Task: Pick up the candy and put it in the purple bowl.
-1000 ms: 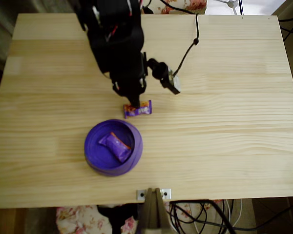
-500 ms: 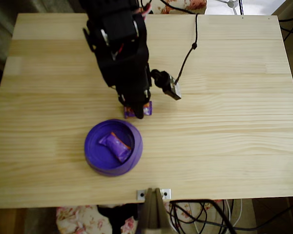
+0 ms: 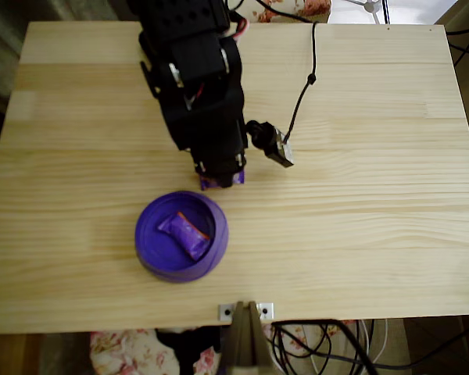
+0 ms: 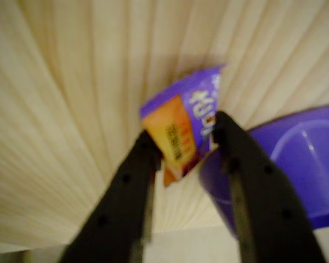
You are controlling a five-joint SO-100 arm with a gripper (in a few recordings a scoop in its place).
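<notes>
Gripper [image 4: 183, 143] clamped on the candy [image 4: 182, 129], one finger at each side.
Purple bowl [image 3: 148, 244] lies on the table [image 3: 359, 203] at 7 o'clock from the candy [image 3: 221, 181], holding a plumper purple candy [image 3: 184, 234].

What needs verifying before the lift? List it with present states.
1. Candy sits between the pincer fingers: ok, one finger on each side in the wrist view.
2. Grip firm enough to lift: cannot tell; the fingers seem to meet the wrapper's edges, but the picture is blurred.
3. Candy clear of the table: cannot tell.
4. Purple bowl close by: ok, just below the pincer in the overhead view.
5. Room in the bowl: ok, a plumper purple candy lies in it with bare floor around.
6. Camera cable clear of the path to the bowl: ok, it trails off toward the table's far edge.
</notes>
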